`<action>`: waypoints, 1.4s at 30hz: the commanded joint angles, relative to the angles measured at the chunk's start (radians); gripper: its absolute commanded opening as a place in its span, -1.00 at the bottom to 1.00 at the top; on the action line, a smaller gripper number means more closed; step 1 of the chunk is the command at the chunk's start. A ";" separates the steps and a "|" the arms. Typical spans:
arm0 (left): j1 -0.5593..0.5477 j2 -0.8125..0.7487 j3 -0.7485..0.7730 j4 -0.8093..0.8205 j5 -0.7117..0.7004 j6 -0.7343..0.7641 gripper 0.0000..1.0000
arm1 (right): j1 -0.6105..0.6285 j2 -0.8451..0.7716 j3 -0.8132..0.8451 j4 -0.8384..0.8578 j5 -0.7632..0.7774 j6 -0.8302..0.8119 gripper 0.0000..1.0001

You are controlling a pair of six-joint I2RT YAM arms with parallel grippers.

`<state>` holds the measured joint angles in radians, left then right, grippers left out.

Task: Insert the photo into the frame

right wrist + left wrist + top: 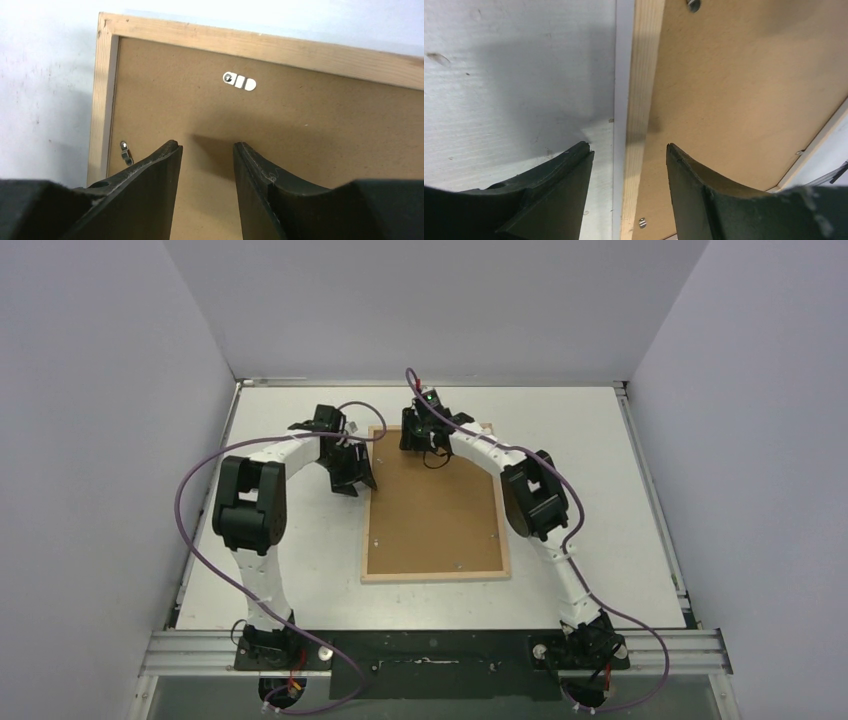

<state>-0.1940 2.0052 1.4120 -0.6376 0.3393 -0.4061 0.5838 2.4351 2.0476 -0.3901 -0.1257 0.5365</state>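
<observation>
Frame [435,576] lies back-up on white surface [300,570]; left pincer [629,150], fingers apart, straddles its left rail; right pincer [206,146], also apart, hovers over backing board's [435,510] far end.

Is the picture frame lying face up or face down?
Face down. The frame shows its bare wood back, with the brown backing board and small metal clips facing up.

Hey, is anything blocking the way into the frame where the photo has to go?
Yes. The brown backing board fills the back of the face-down frame, with small metal clips along its edges. The left gripper and right gripper hang open above it. The photo is not in view.
</observation>
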 commanded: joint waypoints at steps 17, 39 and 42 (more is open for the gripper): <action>-0.023 0.054 -0.056 0.027 0.002 0.061 -0.29 | -0.009 0.127 0.109 0.072 0.078 0.005 -0.14; -0.026 0.084 -0.039 -0.013 0.008 0.075 -0.34 | -0.012 0.180 0.098 0.127 0.082 -0.094 -0.16; -0.026 0.087 -0.039 -0.014 0.011 0.075 -0.34 | -0.012 0.178 0.082 0.153 0.062 -0.078 -0.15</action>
<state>-0.2077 2.0285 1.3869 -0.6174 0.3752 -0.3580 0.5808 2.5439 2.1437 -0.2401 -0.0128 0.4500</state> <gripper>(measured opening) 0.330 0.422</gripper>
